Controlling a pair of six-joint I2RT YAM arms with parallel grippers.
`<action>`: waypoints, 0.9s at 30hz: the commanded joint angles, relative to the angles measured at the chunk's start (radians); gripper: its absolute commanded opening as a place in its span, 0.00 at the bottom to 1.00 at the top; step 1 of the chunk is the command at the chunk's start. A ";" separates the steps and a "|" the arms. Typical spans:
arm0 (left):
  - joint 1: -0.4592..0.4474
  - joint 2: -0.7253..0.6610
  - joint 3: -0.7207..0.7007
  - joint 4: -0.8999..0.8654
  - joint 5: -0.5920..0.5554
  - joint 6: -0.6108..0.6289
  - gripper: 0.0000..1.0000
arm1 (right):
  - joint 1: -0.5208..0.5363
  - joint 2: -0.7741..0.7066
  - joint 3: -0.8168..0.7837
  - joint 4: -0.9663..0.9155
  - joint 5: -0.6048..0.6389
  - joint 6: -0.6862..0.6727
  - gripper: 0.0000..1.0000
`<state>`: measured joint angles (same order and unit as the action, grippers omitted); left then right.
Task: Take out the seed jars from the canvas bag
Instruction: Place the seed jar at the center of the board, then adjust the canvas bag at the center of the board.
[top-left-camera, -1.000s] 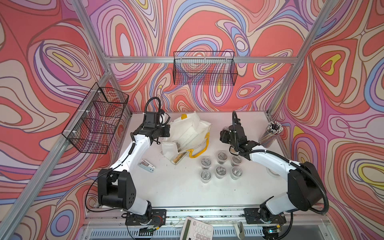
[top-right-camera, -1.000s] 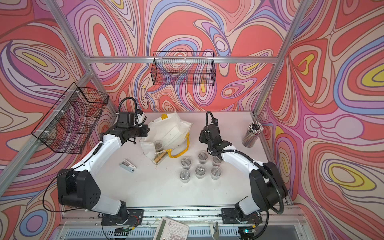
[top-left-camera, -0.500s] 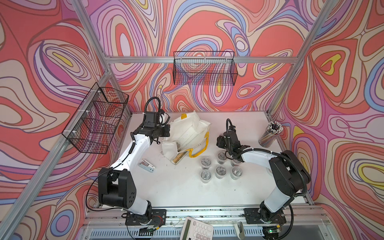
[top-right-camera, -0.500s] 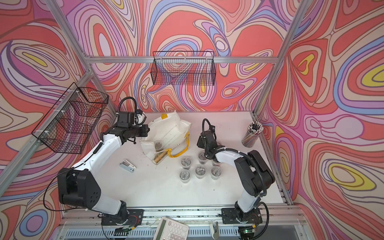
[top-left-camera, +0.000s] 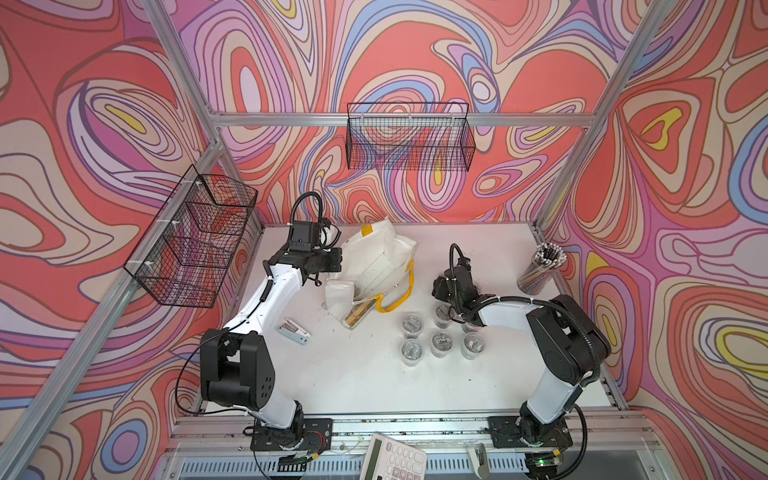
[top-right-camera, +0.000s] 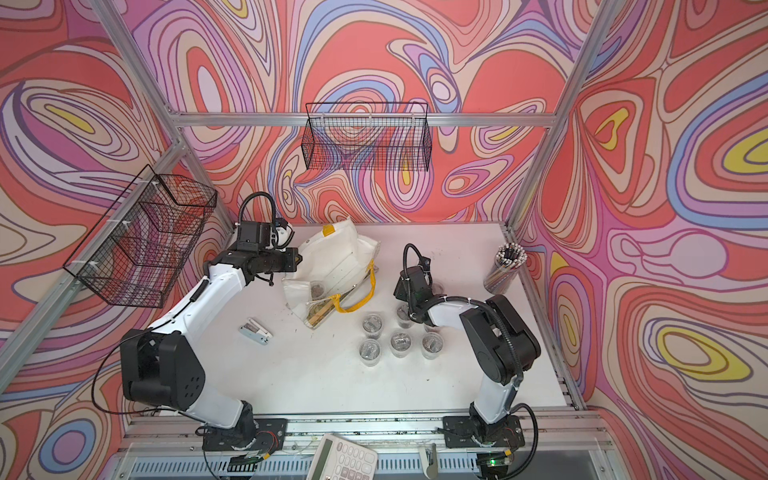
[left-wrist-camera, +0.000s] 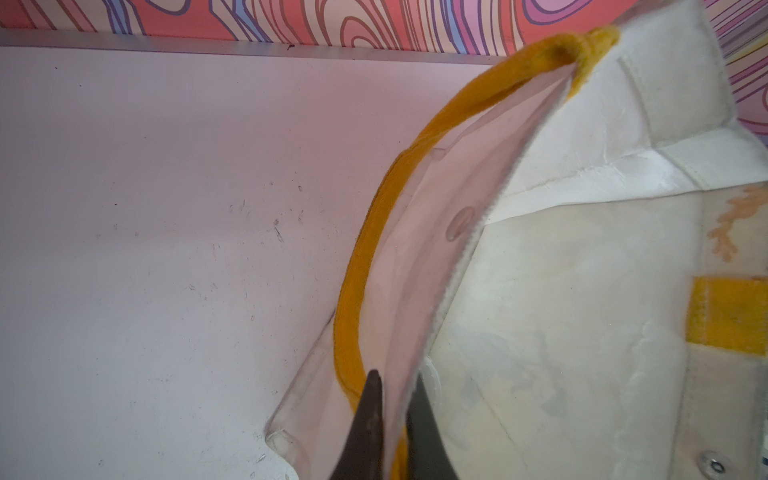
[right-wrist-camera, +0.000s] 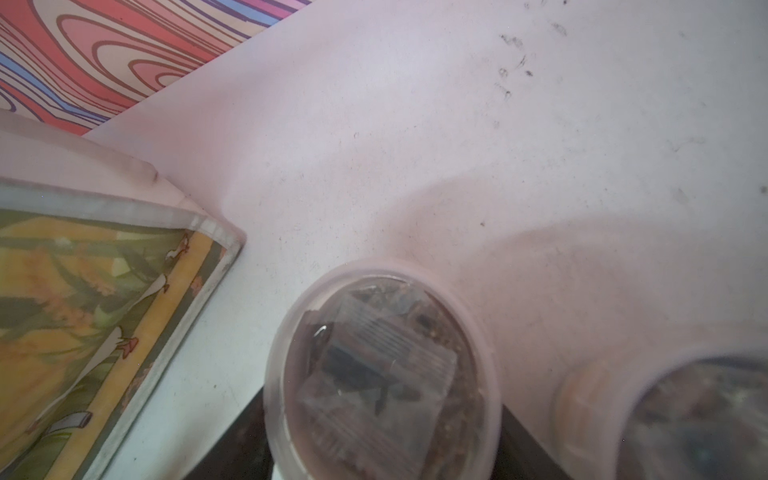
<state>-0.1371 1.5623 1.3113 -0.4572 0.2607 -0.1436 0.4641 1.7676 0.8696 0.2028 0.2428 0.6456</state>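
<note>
Both top views looked down from high above the front edge, facing the back wall, far enough off to hold the whole table, the bag and the jars; they shared nearly all of it. The left wrist camera sat close behind the left gripper, looking along its fingers past the bag's rim and across the table to the back wall. The right wrist camera looked down from very near onto one jar, with the bag's printed corner beside it.
</note>
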 joint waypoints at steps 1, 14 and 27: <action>0.004 0.017 0.033 -0.055 0.017 -0.005 0.00 | -0.002 -0.023 0.011 -0.019 0.011 0.008 0.73; 0.017 0.096 0.233 -0.280 -0.024 0.032 0.55 | -0.004 -0.194 0.147 -0.178 -0.003 -0.053 0.89; 0.034 0.194 0.385 -0.494 0.028 0.056 0.64 | -0.003 -0.291 0.258 -0.281 0.014 -0.139 0.90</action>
<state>-0.1047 1.7535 1.6821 -0.8566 0.2619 -0.1005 0.4641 1.5070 1.1027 -0.0387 0.2436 0.5350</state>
